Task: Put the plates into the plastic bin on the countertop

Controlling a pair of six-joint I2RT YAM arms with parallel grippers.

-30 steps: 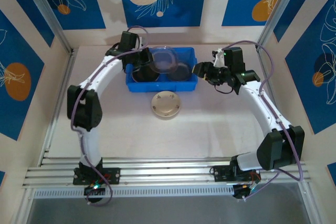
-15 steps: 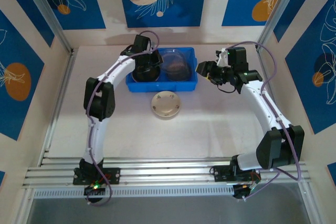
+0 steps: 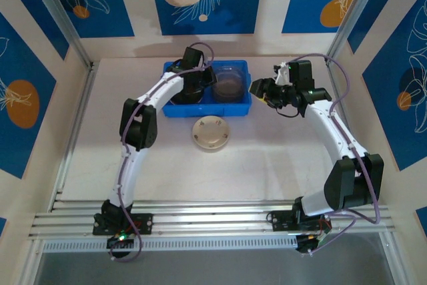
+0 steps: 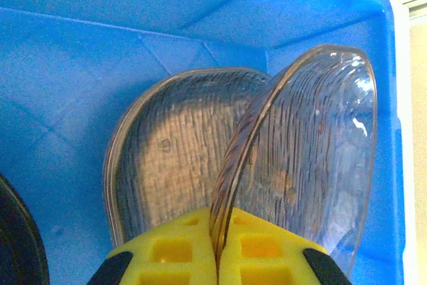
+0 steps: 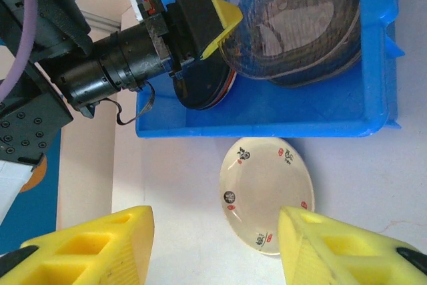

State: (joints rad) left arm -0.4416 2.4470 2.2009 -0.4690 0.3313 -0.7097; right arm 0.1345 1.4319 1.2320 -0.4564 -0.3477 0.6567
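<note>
From above, you see the left arm (image 3: 137,125) reaching across to the bin (image 3: 207,113) at the back of the counter (image 3: 280,165). The left gripper (image 3: 203,79) is over the middle of the bin. Dark plates sit in the bin's left half and clear ones in its right half. A beige plate (image 3: 211,133) lies flat on the counter just in front of the bin, not touching it. The right gripper (image 3: 257,89) hovers just beside the bin's right end. From here you cannot tell how its jaws stand.

On the left wrist, the left gripper (image 4: 217,248) has its yellow fingers pressed together on the rim of a clear plate (image 4: 307,158). It holds that plate tilted on edge inside the bin (image 4: 100,31). A second clear plate (image 4: 167,158) lies behind it near the bin's corner. A black plate (image 4: 17,238) shows at the lower left edge.

On the right wrist, the right gripper (image 5: 213,251) is spread wide with nothing between its fingers (image 5: 93,248). Beyond them, the beige plate (image 5: 267,195) rests on the counter (image 5: 167,185), near the bin (image 5: 267,125). In the bin, the left gripper (image 5: 223,25) pinches the clear plate (image 5: 293,25), with the black plate (image 5: 200,91) below it.
</note>
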